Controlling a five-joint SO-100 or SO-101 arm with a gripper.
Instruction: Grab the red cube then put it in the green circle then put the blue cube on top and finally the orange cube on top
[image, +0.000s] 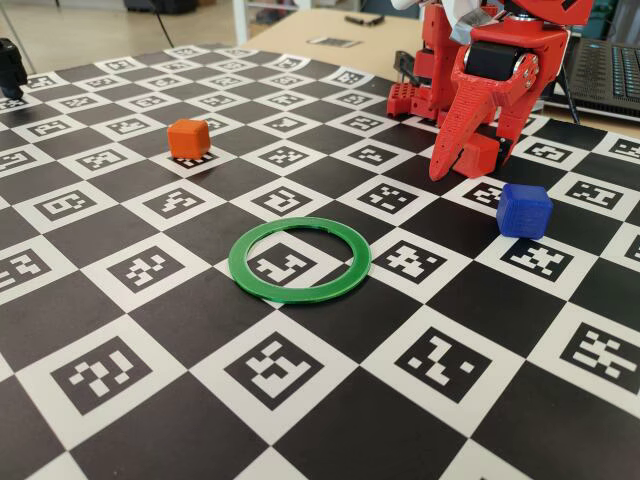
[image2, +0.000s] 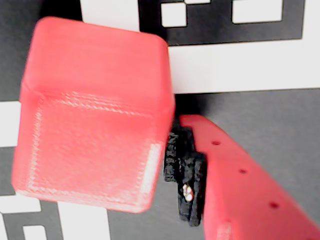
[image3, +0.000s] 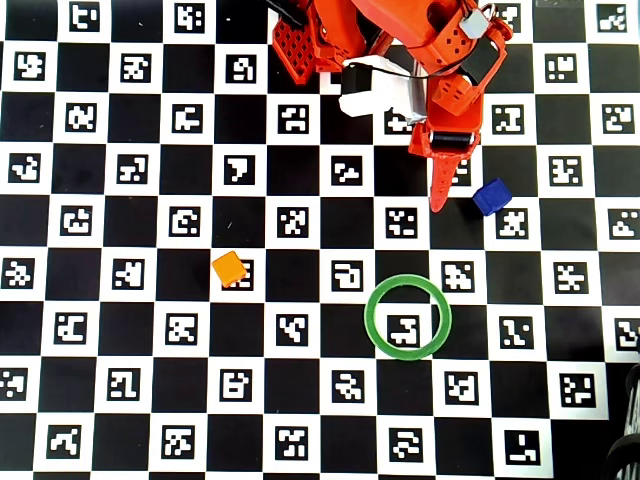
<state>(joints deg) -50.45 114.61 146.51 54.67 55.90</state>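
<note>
My red gripper (image: 468, 165) reaches down at the back right of the board, open around the red cube (image: 482, 152). The wrist view is mostly filled by the red cube (image2: 95, 125), tilted, with its right side against the black pad of one finger (image2: 240, 180); the other finger is hidden. The green circle (image: 300, 292) lies flat and empty near the board's middle. To the right of the gripper sits the blue cube (image: 524, 210). The orange cube (image: 188, 138) rests far off at the back left. From overhead, the gripper (image3: 445, 190) points toward the green circle (image3: 407, 316).
The board (image: 150, 300) is a black-and-white checker of marker tags. The arm's red base (image3: 330, 40) stands at the back edge. A laptop keyboard (image: 610, 70) lies behind the board at the right.
</note>
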